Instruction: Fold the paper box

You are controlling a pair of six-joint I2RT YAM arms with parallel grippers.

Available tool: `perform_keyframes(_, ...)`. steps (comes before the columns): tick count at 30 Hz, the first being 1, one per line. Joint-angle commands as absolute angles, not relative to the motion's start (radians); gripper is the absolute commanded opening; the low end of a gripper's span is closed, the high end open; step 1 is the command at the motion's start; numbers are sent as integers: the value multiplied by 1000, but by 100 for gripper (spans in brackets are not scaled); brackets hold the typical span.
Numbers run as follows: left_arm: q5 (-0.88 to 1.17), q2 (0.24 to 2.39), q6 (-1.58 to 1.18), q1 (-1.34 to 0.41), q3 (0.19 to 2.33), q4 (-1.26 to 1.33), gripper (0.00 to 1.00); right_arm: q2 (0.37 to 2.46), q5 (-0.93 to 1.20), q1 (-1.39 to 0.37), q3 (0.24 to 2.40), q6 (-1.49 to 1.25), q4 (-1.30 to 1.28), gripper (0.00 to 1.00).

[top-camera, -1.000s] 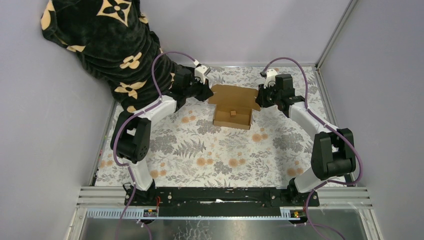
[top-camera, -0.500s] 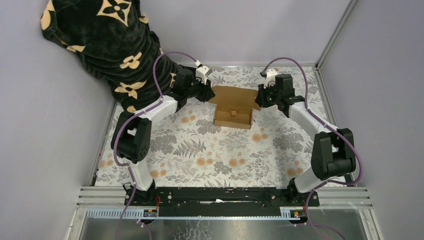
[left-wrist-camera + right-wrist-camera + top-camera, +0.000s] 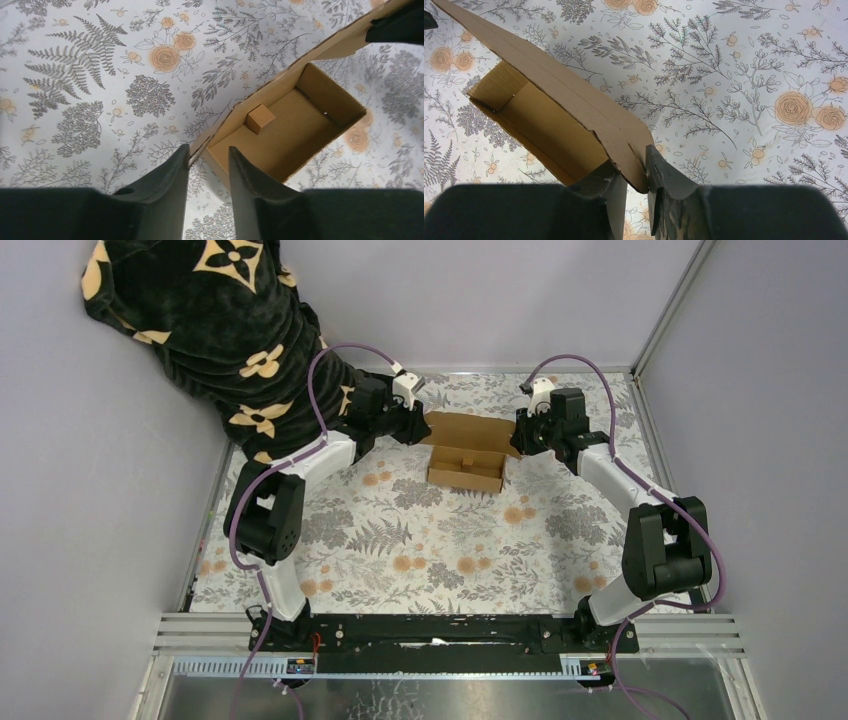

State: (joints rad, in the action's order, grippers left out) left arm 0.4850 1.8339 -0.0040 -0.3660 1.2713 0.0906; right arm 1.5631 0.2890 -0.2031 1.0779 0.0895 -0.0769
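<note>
The paper box (image 3: 463, 478) is a small brown cardboard tray at the back middle of the table, with its lid (image 3: 470, 427) lifted along the far side. The left wrist view shows its inside (image 3: 292, 132) with a small cardboard block (image 3: 260, 119) on the floor. My left gripper (image 3: 418, 425) is at the box's left end and stands open (image 3: 208, 150), the lid's edge lying just by one fingertip (image 3: 184, 155). My right gripper (image 3: 518, 437) is at the right end, shut (image 3: 634, 165) on the lid's corner flap (image 3: 624, 135).
A flowered cloth (image 3: 420, 540) covers the table. A dark garment with pale flower marks (image 3: 200, 320) hangs at the back left, close behind my left arm. Grey walls close in the back and both sides. A metal rail (image 3: 440, 625) runs along the near edge.
My left gripper has opened and let go of the lid. The lid is raised much as before, but the tray below it has tilted, showing more of its front wall. My right gripper keeps its hold.
</note>
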Motion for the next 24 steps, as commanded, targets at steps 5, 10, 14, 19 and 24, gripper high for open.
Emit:
perform_keyframes(5, 439, 1825, 21, -372, 1277, 78, 54, 1542, 292, -216, 1089, 86, -46, 26)
perform_keyframes(10, 431, 1822, 26, -371, 1272, 80, 54, 1537, 292, -217, 1089, 87, -49, 26)
perform_keyframes(14, 438, 1827, 26, -371, 1275, 83, 51, 1539, 294, -218, 1089, 87, -49, 26)
perform_keyframes(19, 446, 1826, 26, -371, 1281, 88, 41, 1540, 293, -219, 1089, 86, -48, 26)
perform_keyframes(24, 451, 1827, 23, -371, 1285, 89, 36, 1539, 292, -222, 1091, 85, -49, 26)
